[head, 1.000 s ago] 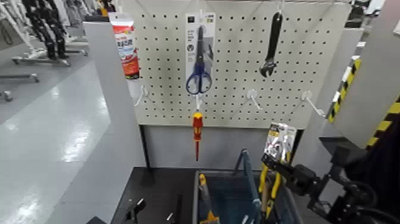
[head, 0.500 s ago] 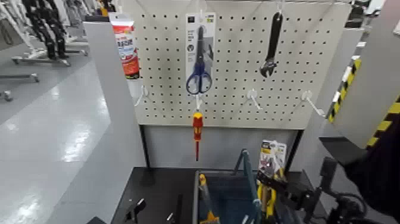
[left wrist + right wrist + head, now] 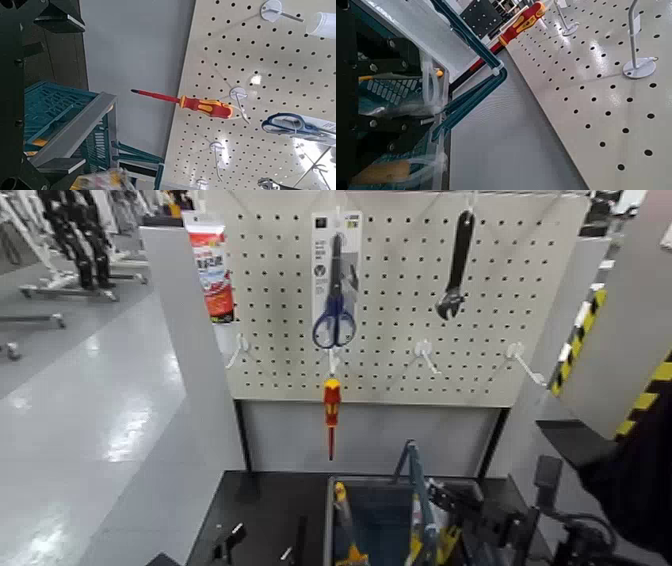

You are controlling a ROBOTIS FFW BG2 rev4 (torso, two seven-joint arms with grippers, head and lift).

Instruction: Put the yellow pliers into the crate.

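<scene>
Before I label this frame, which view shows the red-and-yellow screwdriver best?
The head view: the red-and-yellow screwdriver hangs there in full, handle to tip, unobstructed. The left wrist view also shows it whole, but sideways; the right wrist view has it partly behind the crate's blue-grey bail handle.

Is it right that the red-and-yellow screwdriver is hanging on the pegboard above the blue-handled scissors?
Not quite: the screwdriver is hanging below the blue-handled scissors, as the head view shows. It is indeed red and yellow and hangs on the pegboard.
</scene>
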